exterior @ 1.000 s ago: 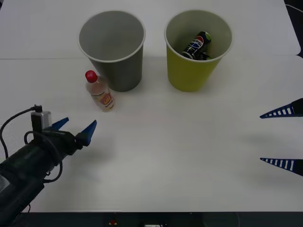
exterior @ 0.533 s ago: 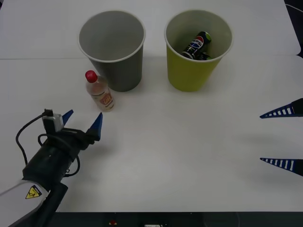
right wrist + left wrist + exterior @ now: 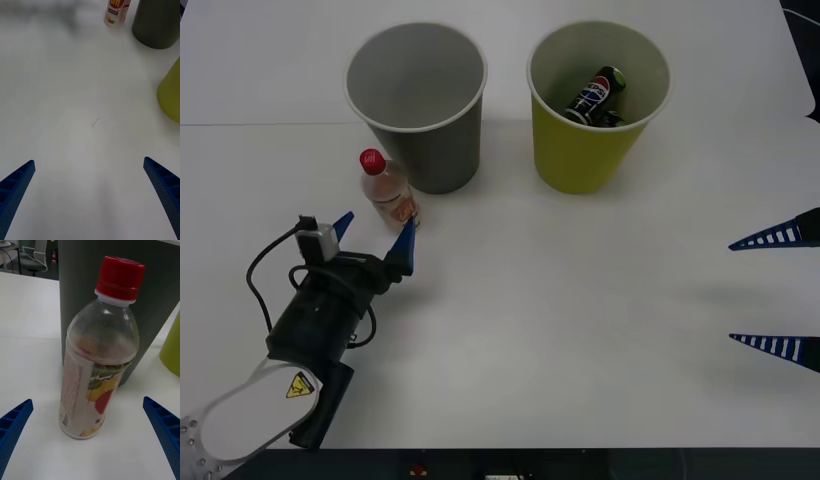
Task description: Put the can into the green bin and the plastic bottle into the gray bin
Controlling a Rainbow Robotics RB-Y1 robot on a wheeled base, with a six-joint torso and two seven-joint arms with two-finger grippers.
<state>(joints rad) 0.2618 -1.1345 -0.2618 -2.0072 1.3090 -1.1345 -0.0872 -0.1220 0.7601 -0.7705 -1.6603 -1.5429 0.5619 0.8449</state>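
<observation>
The plastic bottle with its red cap stands upright on the table just left of the gray bin. My left gripper is open right in front of it, its blue fingers either side of the bottle's base without touching. Up close, the plastic bottle stands between the open fingers with the gray bin behind it. The can lies tilted inside the green bin. My right gripper hangs open at the right edge, far from everything.
The two bins stand side by side at the back of the white table. The right wrist view shows the bottle's base, the gray bin and the green bin's side beyond bare table.
My left gripper has moved forward and to the right, from the table's left edge up to the bottle, staying open. The right arm has not moved.
</observation>
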